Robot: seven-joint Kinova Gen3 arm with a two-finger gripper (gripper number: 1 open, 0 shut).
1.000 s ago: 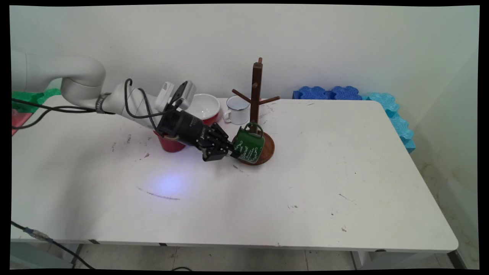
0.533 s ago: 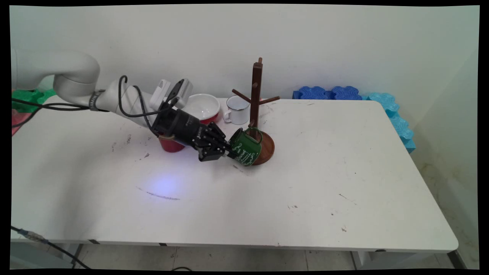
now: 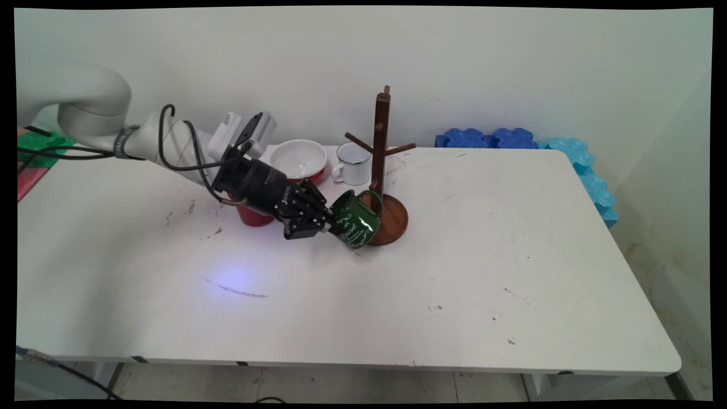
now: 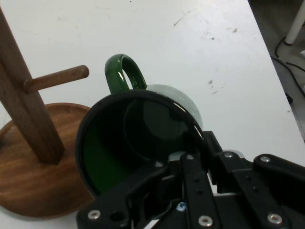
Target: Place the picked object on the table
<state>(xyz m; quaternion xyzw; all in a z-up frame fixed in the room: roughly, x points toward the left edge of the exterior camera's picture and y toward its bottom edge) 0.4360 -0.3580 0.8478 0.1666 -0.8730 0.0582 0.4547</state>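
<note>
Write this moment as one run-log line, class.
gripper: shut on green mug rim | mug: tilted, handle just off wooden mug tree | behind: red cup, white bowl, white mug

White script on the green mug (image 3: 355,218), too small to read.

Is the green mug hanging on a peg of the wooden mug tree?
No, the green mug sits clamped in the claw, beside the tree's pegs.
</note>
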